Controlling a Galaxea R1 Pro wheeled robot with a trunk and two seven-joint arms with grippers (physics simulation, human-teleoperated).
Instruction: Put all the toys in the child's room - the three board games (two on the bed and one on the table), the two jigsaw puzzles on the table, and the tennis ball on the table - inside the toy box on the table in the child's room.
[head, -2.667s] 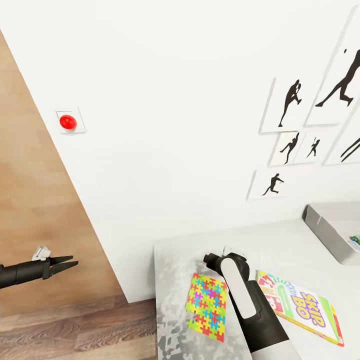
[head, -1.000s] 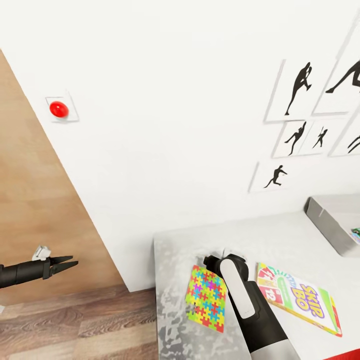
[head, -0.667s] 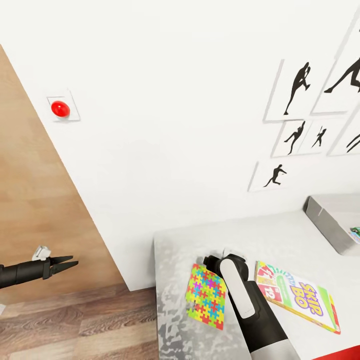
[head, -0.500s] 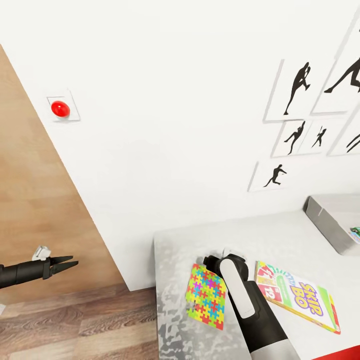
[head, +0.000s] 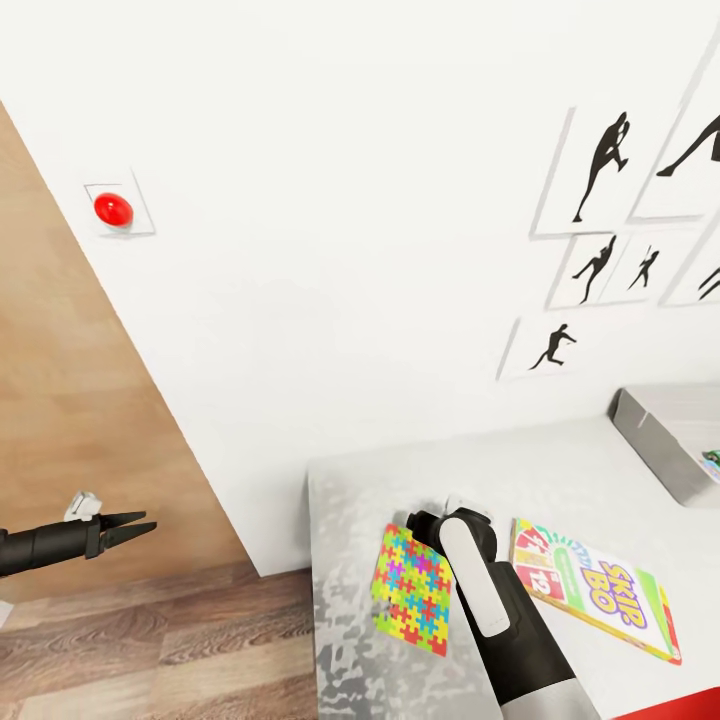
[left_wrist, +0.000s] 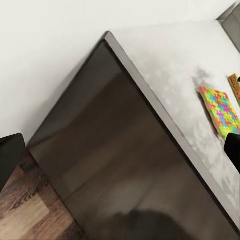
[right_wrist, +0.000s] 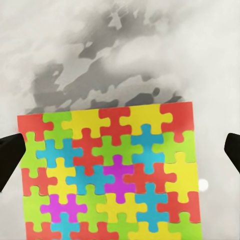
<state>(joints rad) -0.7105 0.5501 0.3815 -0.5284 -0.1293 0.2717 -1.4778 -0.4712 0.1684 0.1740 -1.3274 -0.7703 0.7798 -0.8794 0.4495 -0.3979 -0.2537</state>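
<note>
The head camera is tilting slightly, so the red round wall button (head: 112, 208) and the black baseball-player silhouette pictures (head: 600, 165) are sitting a little higher than half a second ago, while the thin multicoloured jigsaw puzzle board (head: 412, 589) and the yellow, green and red board game box (head: 595, 600) are keeping their places on the light-grey mottled table top (head: 560, 480); nothing of the task has been shifted, and the pickup is, by the look of it, not yet begun. The right gripper (right_wrist: 120, 152) is hovering directly above the jigsaw board (right_wrist: 110, 175), its dark fingertips (right_wrist: 10, 157) spread wide to either side of the board and not touching it (a grasp looks to be the step in hand). The board is lying flat near the table's left end, just beside the game box, its interlocking pieces bright in red, yellow, green, blue and magenta, thin enough that pinching its edges may be awkward. The shallow light-grey toy box (head: 665, 445) is standing well apart at the table's right, something small and printed already inside. The left gripper (head: 135, 525) is hanging out over the wood-plank floor (head: 150, 640), its pointed fingers spread wide open, holding nothing.
</note>
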